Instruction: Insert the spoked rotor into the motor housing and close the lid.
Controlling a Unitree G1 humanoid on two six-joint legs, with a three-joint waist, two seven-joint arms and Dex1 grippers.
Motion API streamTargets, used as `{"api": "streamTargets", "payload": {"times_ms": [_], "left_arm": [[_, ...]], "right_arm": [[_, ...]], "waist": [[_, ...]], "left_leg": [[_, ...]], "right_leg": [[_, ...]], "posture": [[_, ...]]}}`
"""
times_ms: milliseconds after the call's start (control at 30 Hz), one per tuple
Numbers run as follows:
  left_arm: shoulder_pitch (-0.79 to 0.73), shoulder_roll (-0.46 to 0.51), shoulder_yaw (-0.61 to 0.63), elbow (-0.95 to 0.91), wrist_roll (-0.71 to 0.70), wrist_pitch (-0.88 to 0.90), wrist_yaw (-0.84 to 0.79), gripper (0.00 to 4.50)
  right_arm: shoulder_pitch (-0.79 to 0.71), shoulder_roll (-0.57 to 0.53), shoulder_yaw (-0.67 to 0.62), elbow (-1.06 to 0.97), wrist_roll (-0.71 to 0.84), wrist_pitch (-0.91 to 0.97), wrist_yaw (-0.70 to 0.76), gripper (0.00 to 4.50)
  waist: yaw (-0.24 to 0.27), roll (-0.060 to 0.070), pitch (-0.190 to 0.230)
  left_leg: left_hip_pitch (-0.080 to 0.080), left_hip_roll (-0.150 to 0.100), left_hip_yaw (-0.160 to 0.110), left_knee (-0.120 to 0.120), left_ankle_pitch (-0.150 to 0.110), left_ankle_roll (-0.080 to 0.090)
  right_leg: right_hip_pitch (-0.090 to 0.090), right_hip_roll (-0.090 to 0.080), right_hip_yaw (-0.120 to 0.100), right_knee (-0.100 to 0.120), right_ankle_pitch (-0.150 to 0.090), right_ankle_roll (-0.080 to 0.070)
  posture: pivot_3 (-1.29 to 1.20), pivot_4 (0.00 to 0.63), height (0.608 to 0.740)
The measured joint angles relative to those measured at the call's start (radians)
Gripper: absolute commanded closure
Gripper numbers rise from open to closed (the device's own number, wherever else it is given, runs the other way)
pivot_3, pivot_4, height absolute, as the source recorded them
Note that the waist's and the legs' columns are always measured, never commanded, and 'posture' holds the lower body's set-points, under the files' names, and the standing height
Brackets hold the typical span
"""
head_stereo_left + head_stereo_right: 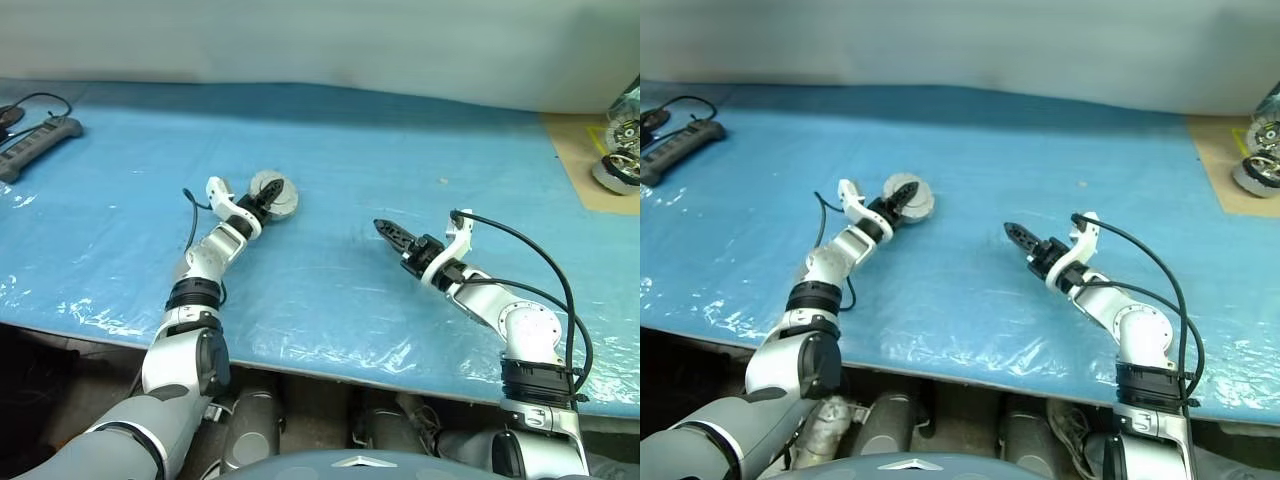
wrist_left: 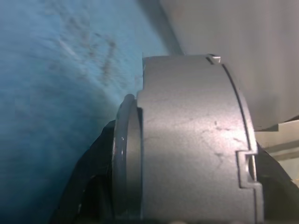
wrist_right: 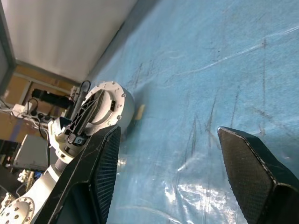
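Motor housing sits between the black fingers of the left gripper, which clamp it across its width just above the blue table cover. In the left wrist view the grey metal body stands right against the pads, a lighter cylinder stacked on a darker, narrower rim, so the lid looks already seated on it; whether the spoked rotor is inside cannot be told, since nothing of the interior shows. From the right wrist view the same round unit shows as a pale disc with small screws around its edge, held side-on in the other arm's fingers.

Well apart from it, the right gripper hovers over bare cover with its jaws spread wide and nothing between them; its textured pads frame empty blue sheet.

Beyond both, a power strip lies at the far left edge, and other motor units rest on a brown board at the far right.

Risk, as I judge it: the grip is on the two flat end faces, held edgewise, so a small twist could let the housing roll out of the pads. If the lid is only resting and not locked, tilting it this way could let it slide off, and the crinkled plastic cover would let a dropped part skid away.
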Motion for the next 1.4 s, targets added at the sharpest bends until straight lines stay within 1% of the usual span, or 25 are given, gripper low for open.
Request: {"api": "streamTargets", "payload": {"times_ms": [100,167,200,233,300,367,533,567,667,767,800,867,933,1000,1100,1200,1300,1333,1400], "left_arm": [[0.0,0.005,-0.004,0.012,0.019,-0.004,-0.015,2.07],[0.001,0.006,-0.01,0.014,0.037,-0.01,-0.023,1.34],[0.002,0.006,-0.015,0.016,0.046,-0.018,-0.025,1.09],[0.003,0.005,-0.022,0.018,0.057,-0.029,-0.029,0.68],[0.003,0.007,-0.028,0.018,0.073,-0.043,-0.035,0.08],[0.001,0.019,-0.043,0.019,0.097,-0.062,-0.033,0.08],[-0.008,0.102,-0.048,0.084,0.163,-0.15,-0.005,0.08],[-0.009,0.128,-0.048,0.097,0.18,-0.171,0.001,0.08],[-0.002,0.192,-0.049,0.122,0.219,-0.224,0.0,0.08],[0.04,0.212,-0.065,0.087,0.237,-0.243,-0.044,0.08],[0.07,0.212,-0.081,0.04,0.239,-0.241,-0.067,0.08],[0.15,0.202,-0.123,-0.108,0.245,-0.238,-0.104,0.08],[0.219,0.185,-0.166,-0.257,0.264,-0.242,-0.109,0.08],[0.272,0.165,-0.208,-0.391,0.304,-0.259,-0.081,0.08],[0.376,0.129,-0.272,-0.598,0.355,-0.275,-0.024,0.08],[0.538,0.097,-0.344,-0.814,0.348,-0.199,0.003,0.08],[0.625,0.075,-0.399,-0.883,0.398,-0.195,0.055,0.08],[0.644,0.059,-0.404,-0.899,0.421,-0.195,0.094,0.08],[0.655,0.051,-0.41,-0.902,0.453,-0.198,0.136,0.08]], "right_arm": [[0.004,-0.001,0.002,-0.013,-0.022,0.001,0.02,1.03],[0.005,-0.001,0.002,-0.014,-0.028,0.003,0.026,1.0],[0.007,0.0,0.002,-0.014,-0.029,0.006,0.029,1.0],[0.007,0.0,0.002,-0.014,-0.03,0.008,0.031,1.0],[0.007,0.002,0.003,-0.014,-0.033,0.012,0.038,1.0],[0.007,0.003,0.01,-0.014,-0.043,0.016,0.041,1.0],[0.008,0.015,0.013,-0.014,-0.062,0.022,0.051,1.0],[0.008,0.018,0.014,-0.014,-0.065,0.023,0.053,1.0],[0.009,0.021,0.017,-0.014,-0.079,0.019,0.063,1.0],[0.019,0.022,0.023,-0.025,-0.126,-0.009,0.074,1.0],[0.027,0.019,0.036,-0.041,-0.161,-0.032,0.082,1.0],[0.057,-0.025,0.115,-0.11,-0.314,-0.117,0.079,1.0],[0.082,-0.074,0.2,-0.159,-0.514,-0.226,0.042,1.0],[0.104,-0.08,0.23,-0.195,-0.66,-0.302,-0.022,1.0],[0.163,-0.052,0.198,-0.251,-0.759,-0.351,-0.111,1.0],[0.292,-0.061,0.183,-0.325,-0.892,-0.401,-0.179,1.0],[0.382,-0.04,0.171,-0.363,-0.981,-0.423,-0.233,1.0],[0.42,-0.018,0.168,-0.39,-1.006,-0.43,-0.25,1.0],[0.457,0.006,0.169,-0.413,-1.03,-0.432,-0.264,1.0]], "waist": [[0.002,-0.001,0.001],[0.001,-0.002,0.001],[0.001,-0.002,0.001],[0.001,-0.002,0.001],[0.0,-0.001,0.001],[-0.006,-0.002,0.001],[-0.012,-0.002,0.001],[-0.012,-0.002,0.001],[-0.009,-0.001,0.001],[-0.004,-0.002,0.001],[-0.002,-0.002,0.001],[-0.001,-0.002,0.001],[-0.001,-0.003,0.001],[-0.004,-0.003,0.002],[-0.009,-0.003,0.002],[-0.01,-0.003,0.002],[-0.012,-0.003,0.002],[-0.012,-0.004,0.002],[-0.013,-0.004,0.002]], "left_leg": [[-0.001,0.0,0.0,0.001,0.0,0.001],[-0.001,0.0,0.0,0.002,0.0,0.001],[-0.001,0.0,0.0,0.002,0.0,0.001],[0.0,0.0,0.0,0.002,0.0,0.001],[0.004,0.0,0.0,0.002,-0.001,0.001],[0.008,0.0,0.0,0.002,-0.001,0.001],[0.016,0.001,0.0,-0.002,0.001,-0.002],[0.017,0.001,0.0,-0.003,0.002,-0.004],[0.016,0.0,0.0,-0.006,0.002,-0.004],[0.011,0.0,0.0,-0.006,0.002,-0.003],[0.009,0.0,0.0,-0.006,0.002,-0.003],[0.004,0.0,0.0,-0.004,0.001,-0.003],[0.002,0.001,0.0,-0.003,0.001,-0.003],[0.003,0.002,0.0,-0.003,0.002,-0.003],[0.005,0.001,0.0,-0.003,0.001,-0.003],[0.007,0.001,0.001,-0.004,0.0,-0.001],[0.008,0.001,0.001,-0.007,-0.001,0.0],[0.011,0.001,0.001,-0.009,0.0,-0.001],[0.013,0.001,0.001,-0.01,0.0,-0.001]], "right_leg": [[0.0,-0.001,-0.001,0.0,0.0,0.0],[0.0,-0.001,0.0,0.0,-0.001,-0.001],[0.0,-0.001,0.0,0.0,-0.002,-0.004],[0.0,-0.001,0.0,0.001,-0.002,-0.004],[0.004,-0.001,0.0,0.001,-0.002,-0.004],[0.007,-0.001,0.0,0.001,-0.003,-0.005],[0.012,-0.001,0.001,0.0,-0.002,-0.005],[0.013,0.0,0.001,-0.001,-0.002,-0.005],[0.012,0.0,0.001,-0.003,-0.002,-0.005],[0.009,-0.001,0.0,-0.004,-0.002,-0.005],[0.007,-0.001,0.0,-0.004,-0.002,-0.005],[0.003,-0.001,-0.002,-0.003,-0.002,-0.005],[0.002,-0.001,-0.003,-0.003,0.0,-0.002],[0.002,-0.001,-0.004,-0.003,-0.002,-0.005],[0.004,-0.001,-0.002,-0.004,-0.002,-0.005],[0.004,-0.001,0.0,-0.006,-0.002,-0.005],[0.004,0.001,0.001,-0.005,-0.003,-0.004],[0.005,0.001,0.002,-0.005,-0.006,0.002],[0.005,0.001,0.003,-0.005,-0.007,0.003]], "posture": [[0.0,0.15,0.74],[0.0,0.15,0.74],[0.0,0.15,0.74],[0.0,0.15,0.74],[0.0,0.15,0.74],[0.0,0.15,0.74],[0.0,0.15,0.74],[0.0,0.15,0.74],[0.0,0.15,0.74],[0.0,0.15,0.74],[0.0,0.15,0.74],[0.0,0.15,0.74],[0.0,0.15,0.74],[0.0,0.15,0.74],[0.0,0.15,0.74],[0.0,0.15,0.74],[0.0,0.15,0.74],[0.0,0.15,0.74],[0.0,0.15,0.74]]}}
